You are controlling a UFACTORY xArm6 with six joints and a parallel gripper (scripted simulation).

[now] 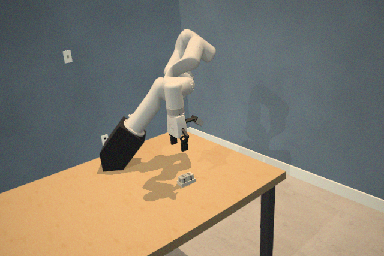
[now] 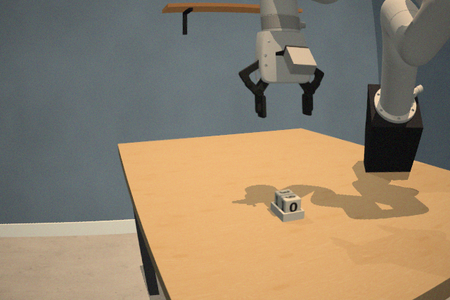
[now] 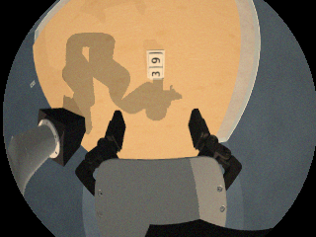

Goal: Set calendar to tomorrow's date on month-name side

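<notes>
The pale tray (image 1: 187, 183) (image 2: 292, 216) lies flat on the table and holds two white cubes side by side. One cube (image 1: 189, 176) (image 2: 292, 206) (image 3: 156, 59) shows a 0 on its end face and a 9-like digit on top. The other cube (image 1: 182, 179) (image 2: 283, 192) (image 3: 156, 73) has a 3-like digit on top. Dark strokes on the long side facing away from the arm's base are too small to read surely. No month name is legible. My gripper (image 1: 179, 147) (image 2: 284, 115) (image 3: 156, 117) is open and empty, high above the table and clear of the tray.
The arm's black base (image 1: 119, 150) (image 2: 392, 147) (image 3: 64, 133) stands at the table's edge. The wooden table (image 1: 77, 216) (image 2: 218, 253) (image 3: 207, 39) carries the arm's shadow beside the tray. A wall shelf (image 2: 218, 8) shows behind the gripper in the exterior view.
</notes>
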